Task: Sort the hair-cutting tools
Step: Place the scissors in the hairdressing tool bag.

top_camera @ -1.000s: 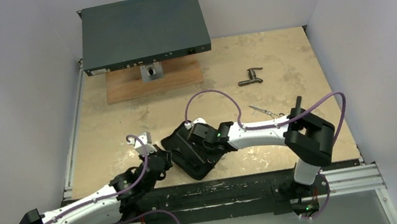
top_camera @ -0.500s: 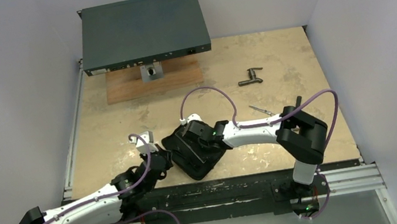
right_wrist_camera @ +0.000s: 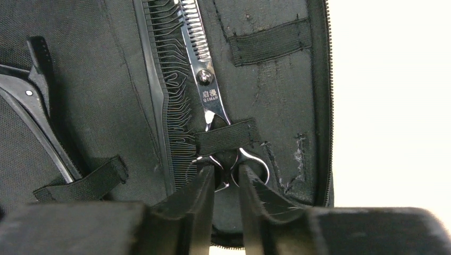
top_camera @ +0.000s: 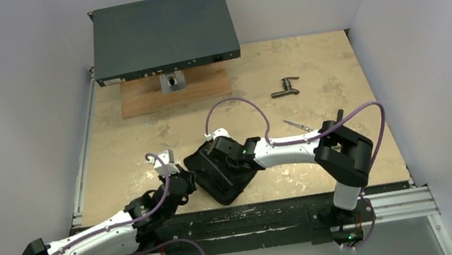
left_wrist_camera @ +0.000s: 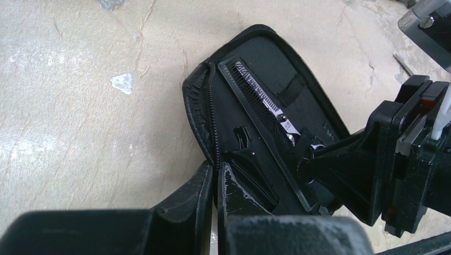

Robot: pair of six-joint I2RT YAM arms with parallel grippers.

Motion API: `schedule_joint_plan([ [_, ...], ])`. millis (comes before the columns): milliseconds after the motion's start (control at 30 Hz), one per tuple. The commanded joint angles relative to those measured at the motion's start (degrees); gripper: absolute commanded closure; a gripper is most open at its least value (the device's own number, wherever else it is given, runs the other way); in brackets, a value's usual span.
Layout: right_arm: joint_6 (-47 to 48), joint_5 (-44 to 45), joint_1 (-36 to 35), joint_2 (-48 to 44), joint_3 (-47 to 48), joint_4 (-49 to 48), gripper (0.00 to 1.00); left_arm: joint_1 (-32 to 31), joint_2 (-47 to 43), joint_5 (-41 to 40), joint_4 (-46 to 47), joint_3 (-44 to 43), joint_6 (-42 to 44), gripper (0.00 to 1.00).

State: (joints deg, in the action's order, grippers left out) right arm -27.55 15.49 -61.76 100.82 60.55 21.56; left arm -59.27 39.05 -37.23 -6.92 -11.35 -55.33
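Note:
A black zip case [top_camera: 220, 181] lies open near the front edge of the table. Inside it lie a black comb [right_wrist_camera: 164, 79], silver thinning scissors [right_wrist_camera: 203, 79] tucked under an elastic strap [right_wrist_camera: 227, 135], and a black clip [right_wrist_camera: 33, 109]. My right gripper [right_wrist_camera: 226, 174] is opening around the scissors' handles just below the strap. My left gripper [left_wrist_camera: 215, 171] is shut on the zipper edge of the case [left_wrist_camera: 199, 106], with the comb [left_wrist_camera: 254, 114] beyond it. A thin silver tool [top_camera: 297, 125] lies on the table to the right of the case.
A dark T-shaped fitting [top_camera: 285, 87] lies at the back right. A grey metal box [top_camera: 162, 34] stands at the back over a wooden board [top_camera: 175, 93]. The right arm's elbow [top_camera: 346, 150] stands close to the thin silver tool.
The right arm has shifted a little to the left, deeper over the case. The left arm and the case have stayed still.

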Motion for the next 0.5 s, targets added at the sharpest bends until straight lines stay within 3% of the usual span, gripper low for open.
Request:
schedule_joint_plan([
  [0,-0.5,1.9,0.7,-3.6,-1.1,-2.4,0.68,-0.7,-1.0,2.1,-2.5,-2.0,1.2,1.00],
  [167,0.1,1.6,0.7,-7.5,-1.3,1.8,0.56,-0.7,0.1,1.0,-3.7,-3.3,1.7,1.00],
  [300,0.3,-0.2,0.7,-11.9,-1.9,3.9,0.54,-0.6,1.6,1.0,-3.8,-4.6,3.0,1.00],
  [467,-0.2,3.7,2.8,-15.7,-5.1,3.0,0.52,-0.6,2.8,2.4,-4.2,-7.3,8.7,1.00],
])
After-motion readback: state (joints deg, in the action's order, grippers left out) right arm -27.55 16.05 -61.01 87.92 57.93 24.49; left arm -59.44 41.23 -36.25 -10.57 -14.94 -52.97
